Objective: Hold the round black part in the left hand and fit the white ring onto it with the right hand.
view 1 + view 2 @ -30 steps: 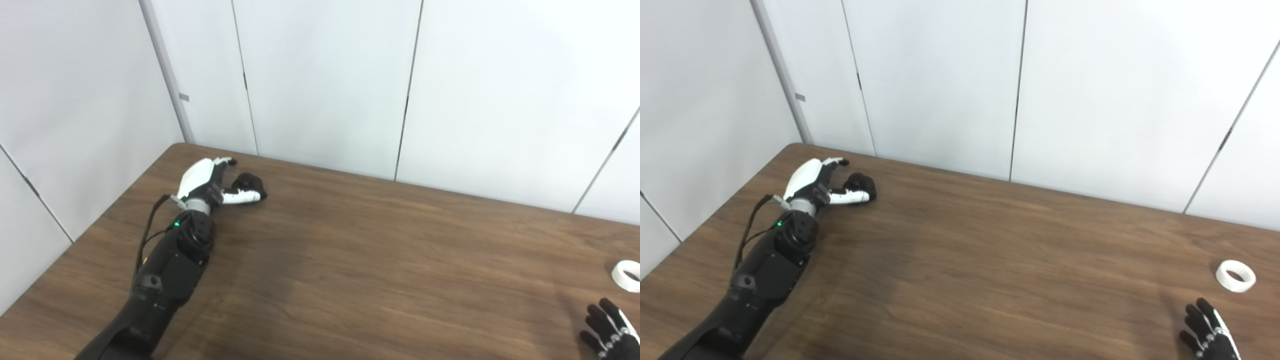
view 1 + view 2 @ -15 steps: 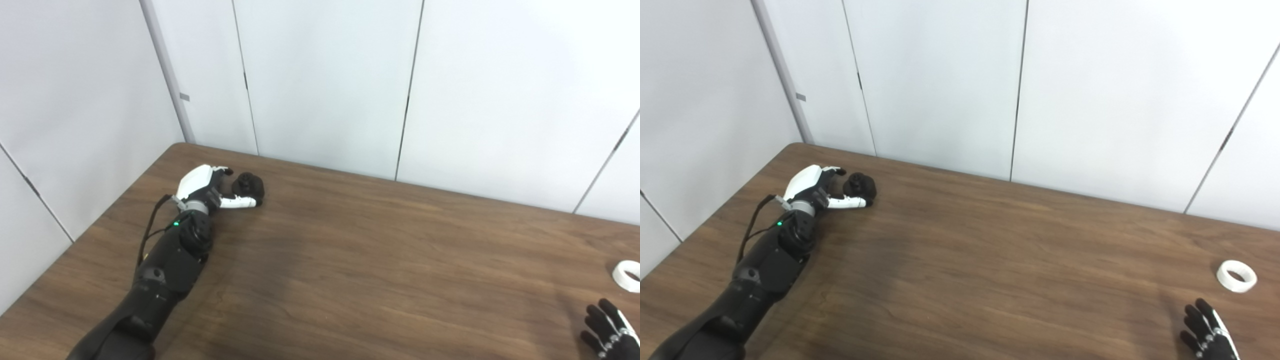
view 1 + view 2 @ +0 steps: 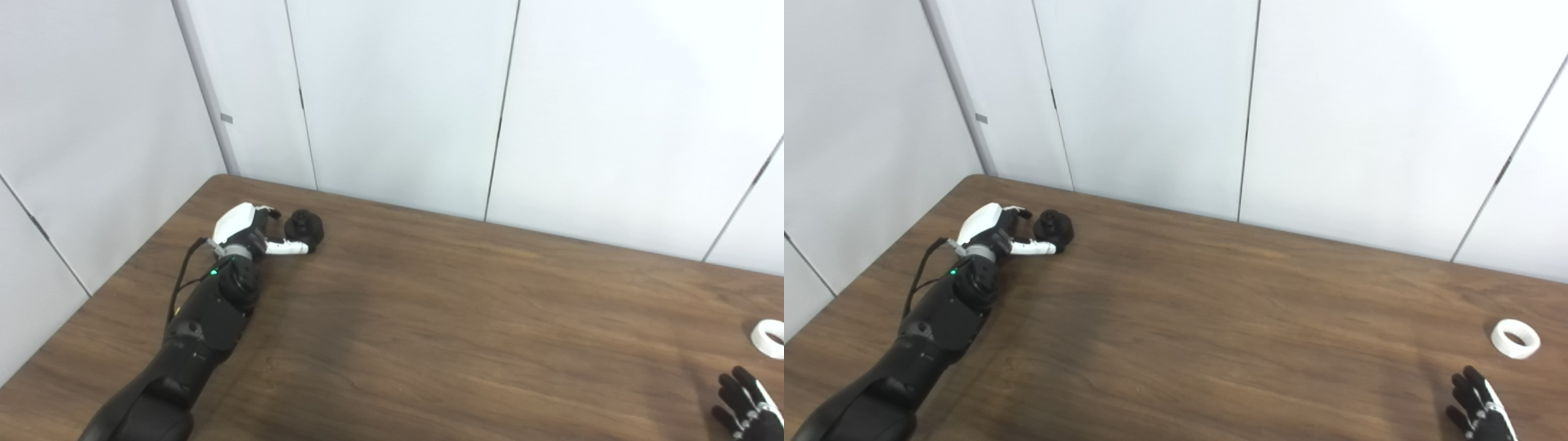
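Nearest to me, at the bottom right corner, my right hand [image 3: 1482,410] just pokes into view, low over the table [image 3: 1213,318]. I see only the dark fingers [image 3: 1464,387], spread and pointing away from me with nothing between them, so I read it as released and empty. The palm and wrist are cut off by the picture's edge.

A little farther out on that same right side lies the white ring [image 3: 1515,338], flat on the wood with its hole facing up. It sits beyond the fingertips, near them but not touching.

Across the table, my left arm [image 3: 202,318] runs in from the bottom left corner and reaches diagonally toward the far left corner, a small green light showing near the wrist. The middle of the tabletop between the two arms is dark wood grain.

Farthest out, my left hand [image 3: 248,229] rests close to the far left corner. Its white thumb lies along the near side of the round black part [image 3: 304,228] and its fingers curl toward the far side. The part sits on the table, right at the fingertips, well apart from the ring. I cannot tell whether the hand is actually gripping it or only cupped beside it; the detail is too small.

Behind the table stand plain white wall panels [image 3: 398,104].
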Controlling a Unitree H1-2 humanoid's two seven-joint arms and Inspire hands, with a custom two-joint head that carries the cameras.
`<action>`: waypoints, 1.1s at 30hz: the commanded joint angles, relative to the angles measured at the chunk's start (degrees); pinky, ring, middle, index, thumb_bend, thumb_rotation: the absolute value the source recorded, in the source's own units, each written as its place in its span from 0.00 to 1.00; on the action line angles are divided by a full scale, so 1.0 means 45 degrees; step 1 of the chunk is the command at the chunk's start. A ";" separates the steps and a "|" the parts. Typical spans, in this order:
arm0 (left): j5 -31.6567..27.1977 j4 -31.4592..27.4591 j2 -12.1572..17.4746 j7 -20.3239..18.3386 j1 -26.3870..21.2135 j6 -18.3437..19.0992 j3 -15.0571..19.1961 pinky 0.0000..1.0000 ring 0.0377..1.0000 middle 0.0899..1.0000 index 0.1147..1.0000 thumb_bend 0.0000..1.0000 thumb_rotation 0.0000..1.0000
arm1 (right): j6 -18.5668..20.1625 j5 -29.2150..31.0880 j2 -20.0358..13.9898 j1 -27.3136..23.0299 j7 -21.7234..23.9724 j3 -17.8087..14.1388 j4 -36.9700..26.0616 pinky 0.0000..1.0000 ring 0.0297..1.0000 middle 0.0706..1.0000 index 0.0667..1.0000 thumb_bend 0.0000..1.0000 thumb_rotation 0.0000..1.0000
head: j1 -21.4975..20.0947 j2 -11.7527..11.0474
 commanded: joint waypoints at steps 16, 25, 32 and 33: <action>-0.0343 -0.0094 0.0037 0.0061 -0.0924 -0.0498 -0.0348 1.00 0.97 0.91 0.79 0.95 0.41 | -0.0638 0.0467 -0.0007 0.0213 0.0372 0.0085 0.0587 1.00 0.95 0.94 0.97 0.62 1.00 | -0.0079 0.0069; -0.0324 0.0128 -0.0006 0.0258 -0.0952 -0.0470 -0.0406 1.00 0.97 0.90 0.78 0.93 0.39 | -0.0688 0.0511 -0.0011 0.0205 0.0394 0.0075 0.0609 1.00 0.96 0.95 0.97 0.63 1.00 | -0.0079 0.0069; -0.0225 0.0201 0.0079 0.0414 -0.0914 -0.0349 -0.0411 1.00 0.97 0.89 0.77 0.93 0.39 | -0.0643 0.0456 -0.0012 0.0207 0.0361 0.0077 0.0568 1.00 0.96 0.95 0.97 0.62 1.00 | -0.0097 0.0111; -0.0248 0.0254 0.0082 0.0465 -0.0920 -0.0380 -0.0382 1.00 0.97 0.88 0.77 0.93 0.38 | -0.0681 0.0489 -0.0024 0.0203 0.0381 0.0069 0.0607 1.00 0.96 0.95 0.97 0.62 1.00 | -0.0093 0.0107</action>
